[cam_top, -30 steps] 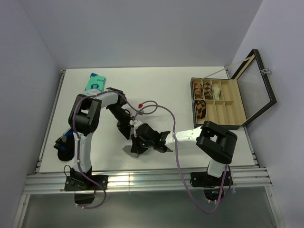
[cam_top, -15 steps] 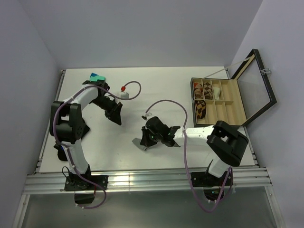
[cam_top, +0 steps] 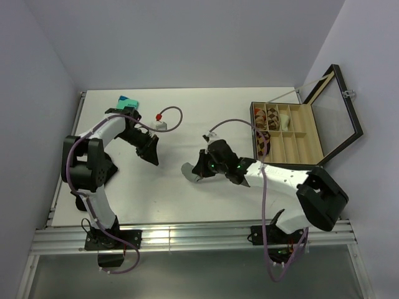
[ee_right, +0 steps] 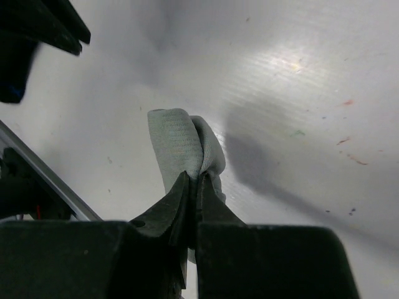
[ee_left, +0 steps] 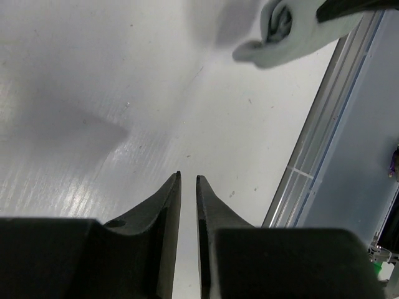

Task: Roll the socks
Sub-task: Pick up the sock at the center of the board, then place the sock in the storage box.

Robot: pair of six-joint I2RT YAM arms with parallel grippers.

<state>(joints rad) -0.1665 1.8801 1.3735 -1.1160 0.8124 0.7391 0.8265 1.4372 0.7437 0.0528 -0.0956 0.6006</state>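
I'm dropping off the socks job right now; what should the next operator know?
Left gripper: jaws a narrow gap apart, empty, above the table.
Right gripper: shut on the grey sock, which is bunched up and seems lifted clear.
Done: that sock looks rolled.
To do: probably set it in the open case; no second loose sock in view.

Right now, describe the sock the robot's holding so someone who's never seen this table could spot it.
On the white table, look near the middle, well left of the open box with compartments. The grey sock is pinched in the right arm's shut jaws, folded into a small bundle. It is pale, soft knit, unlike the teal packet at the far left corner.
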